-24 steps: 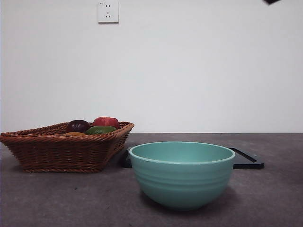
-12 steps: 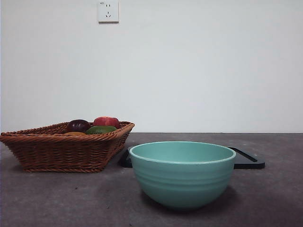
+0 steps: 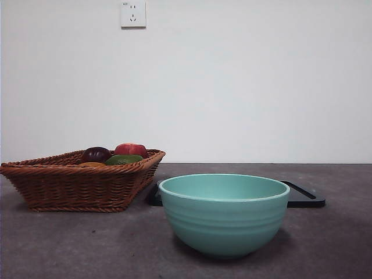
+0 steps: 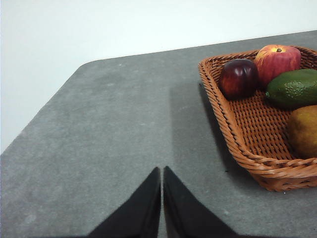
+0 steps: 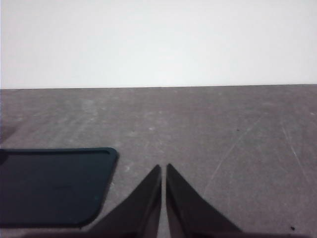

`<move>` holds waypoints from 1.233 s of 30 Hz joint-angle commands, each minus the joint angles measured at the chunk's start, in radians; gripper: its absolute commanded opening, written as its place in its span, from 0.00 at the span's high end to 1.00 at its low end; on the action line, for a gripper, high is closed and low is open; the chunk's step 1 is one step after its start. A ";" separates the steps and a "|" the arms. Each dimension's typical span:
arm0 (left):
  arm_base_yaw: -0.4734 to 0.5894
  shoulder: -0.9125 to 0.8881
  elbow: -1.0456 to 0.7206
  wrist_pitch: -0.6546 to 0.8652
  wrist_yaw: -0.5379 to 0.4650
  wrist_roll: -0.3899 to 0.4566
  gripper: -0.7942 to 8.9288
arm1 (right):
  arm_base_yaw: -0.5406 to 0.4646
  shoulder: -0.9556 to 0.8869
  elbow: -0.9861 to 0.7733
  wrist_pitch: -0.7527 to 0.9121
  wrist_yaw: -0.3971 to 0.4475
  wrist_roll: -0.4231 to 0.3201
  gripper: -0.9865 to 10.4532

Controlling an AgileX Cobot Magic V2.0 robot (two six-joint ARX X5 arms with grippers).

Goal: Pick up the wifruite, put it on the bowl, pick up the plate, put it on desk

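Now both my grippers, left (image 4: 162, 173) and right (image 5: 163, 171), hover pressed together over the desk (image 3: 325, 244). With the wifruite (image 4: 303, 130) in the basket (image 4: 247, 148), I should spread my left jaws wide, descend over it, clearing the avocado (image 4: 293, 88).

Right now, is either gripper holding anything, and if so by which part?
Nothing is held. The left gripper is shut and empty over the desk beside the basket; the right gripper is shut and empty too.

Soft even light (faint shadows), slight blur
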State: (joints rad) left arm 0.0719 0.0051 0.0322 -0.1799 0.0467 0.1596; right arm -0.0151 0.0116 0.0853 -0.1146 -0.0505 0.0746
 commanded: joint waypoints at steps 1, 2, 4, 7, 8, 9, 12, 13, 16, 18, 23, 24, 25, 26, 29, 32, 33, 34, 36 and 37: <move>0.003 -0.002 -0.020 -0.007 -0.002 0.004 0.91 | -0.005 -0.008 -0.027 0.013 0.006 -0.007 0.91; 0.003 -0.002 -0.020 -0.007 -0.002 0.004 0.91 | -0.006 -0.008 -0.034 0.013 0.006 -0.007 0.91; 0.003 -0.002 -0.020 -0.007 -0.002 0.004 0.91 | -0.009 -0.008 -0.051 0.014 0.006 -0.004 0.91; 0.003 -0.002 -0.020 -0.007 -0.002 0.004 0.91 | -0.010 -0.008 -0.070 0.010 0.006 -0.003 0.91; 0.003 -0.002 -0.020 -0.007 -0.002 0.004 0.91 | -0.010 -0.008 -0.074 0.007 0.006 -0.003 0.91; 0.003 -0.002 -0.020 -0.007 -0.002 0.004 0.91 | -0.010 -0.008 -0.074 -0.006 0.006 -0.003 0.91; 0.003 -0.002 -0.020 -0.007 -0.002 0.004 0.91 | -0.010 -0.008 -0.074 -0.047 0.006 -0.002 0.91; 0.003 -0.002 -0.020 -0.007 -0.002 0.004 0.91 | -0.010 -0.008 -0.074 -0.068 0.006 0.000 0.91; 0.003 -0.002 -0.020 -0.007 -0.002 0.004 0.91 | -0.010 -0.008 -0.074 -0.048 0.006 -0.001 0.91; 0.003 -0.002 -0.020 -0.007 -0.002 0.005 0.91 | -0.010 -0.008 -0.074 -0.040 0.006 0.000 0.91; 0.003 -0.002 -0.020 -0.007 -0.002 0.004 0.91 | -0.010 -0.008 -0.074 -0.040 0.006 0.000 0.91; 0.003 -0.002 -0.020 -0.007 -0.002 0.004 0.91 | -0.010 -0.008 -0.074 -0.040 0.006 0.000 0.91; 0.003 -0.002 -0.020 -0.007 -0.002 0.004 0.91 | -0.010 -0.008 -0.074 -0.040 0.006 -0.001 0.91; 0.003 -0.002 -0.020 -0.007 -0.002 0.004 0.91 | -0.010 -0.008 -0.074 -0.040 0.006 -0.001 0.91; 0.003 -0.002 -0.020 -0.007 -0.002 0.004 0.91 | -0.010 -0.008 -0.074 -0.040 0.006 0.000 0.91; 0.003 -0.002 -0.020 -0.007 -0.002 0.004 0.91 | -0.010 -0.008 -0.074 -0.040 0.006 0.000 0.91; 0.003 -0.002 -0.020 -0.007 -0.002 0.004 0.91 | -0.010 -0.008 -0.074 -0.040 0.006 0.000 0.91; 0.003 -0.002 -0.020 -0.007 -0.002 0.004 0.91 | -0.010 -0.008 -0.074 -0.040 0.006 0.000 0.91; 0.003 -0.002 -0.020 -0.007 -0.002 0.004 0.91 | -0.010 -0.008 -0.074 -0.040 0.006 0.000 0.91; 0.003 -0.002 -0.020 -0.007 -0.002 0.004 0.91 | -0.010 -0.008 -0.074 -0.040 0.006 -0.001 0.91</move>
State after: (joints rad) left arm 0.0719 0.0051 0.0322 -0.1799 0.0467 0.1596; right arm -0.0227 0.0044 0.0162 -0.1654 -0.0483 0.0750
